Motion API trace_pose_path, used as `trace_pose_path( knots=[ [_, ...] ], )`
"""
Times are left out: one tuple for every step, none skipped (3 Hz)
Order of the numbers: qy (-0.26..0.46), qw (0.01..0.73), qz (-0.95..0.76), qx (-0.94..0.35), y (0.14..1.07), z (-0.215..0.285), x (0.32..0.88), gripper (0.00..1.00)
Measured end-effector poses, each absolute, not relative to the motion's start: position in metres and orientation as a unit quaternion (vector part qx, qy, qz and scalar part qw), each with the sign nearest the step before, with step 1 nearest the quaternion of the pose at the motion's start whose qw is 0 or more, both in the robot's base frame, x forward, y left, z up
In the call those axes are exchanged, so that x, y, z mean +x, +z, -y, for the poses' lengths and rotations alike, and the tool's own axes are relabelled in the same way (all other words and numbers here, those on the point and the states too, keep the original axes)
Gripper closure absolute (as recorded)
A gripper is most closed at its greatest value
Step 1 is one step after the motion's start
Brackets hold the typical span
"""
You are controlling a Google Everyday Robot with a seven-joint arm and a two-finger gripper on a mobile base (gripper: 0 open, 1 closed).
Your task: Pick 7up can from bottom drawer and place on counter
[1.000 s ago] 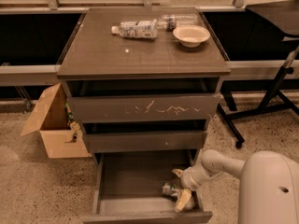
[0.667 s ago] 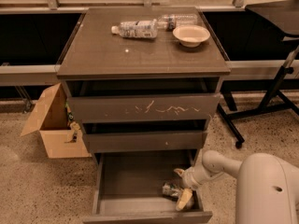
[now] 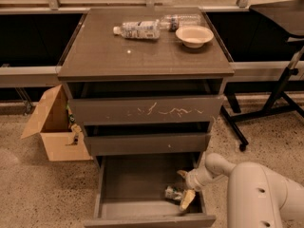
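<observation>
The cabinet has three drawers. The scratched top drawer [image 3: 145,110] and the middle drawer [image 3: 147,144] are each pulled out slightly, and the bottom drawer [image 3: 137,179] is pulled out far, showing its grey floor. One 7up can [image 3: 172,192] lies on its side near the drawer's front right corner.

The gripper [image 3: 182,189] reaches down into that corner from the right on the white arm [image 3: 213,167]. Its two tan fingers [image 3: 187,199] are spread apart, not clamped, with the can just beside the nearer one.

On the counter [image 3: 142,56] two clear plastic bottles [image 3: 137,30] [image 3: 183,20] lie flat at the back, with one white bowl [image 3: 194,35] beside them. One open cardboard box [image 3: 52,127] stands on the floor to the left, and a black stand [image 3: 280,94] is on the right.

Since a second ago the can has kept its place and the gripper has moved lower. The arm's housing fills slightly more of the lower right corner.
</observation>
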State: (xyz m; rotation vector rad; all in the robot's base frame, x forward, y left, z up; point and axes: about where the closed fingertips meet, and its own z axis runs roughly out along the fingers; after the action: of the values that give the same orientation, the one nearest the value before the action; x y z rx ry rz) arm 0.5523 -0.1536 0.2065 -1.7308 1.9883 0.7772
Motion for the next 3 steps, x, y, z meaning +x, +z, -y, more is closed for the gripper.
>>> trace_pose_path(
  knots=[
    [0.283,0.194,-0.71,-0.615,0.186,0.157,0.562,0.0],
    [0.289,0.189,-0.71,-0.613,0.166,0.159,0.569,0.0],
    [0.296,0.185,-0.712,-0.609,0.149,0.16,0.574,0.0]
  ],
)
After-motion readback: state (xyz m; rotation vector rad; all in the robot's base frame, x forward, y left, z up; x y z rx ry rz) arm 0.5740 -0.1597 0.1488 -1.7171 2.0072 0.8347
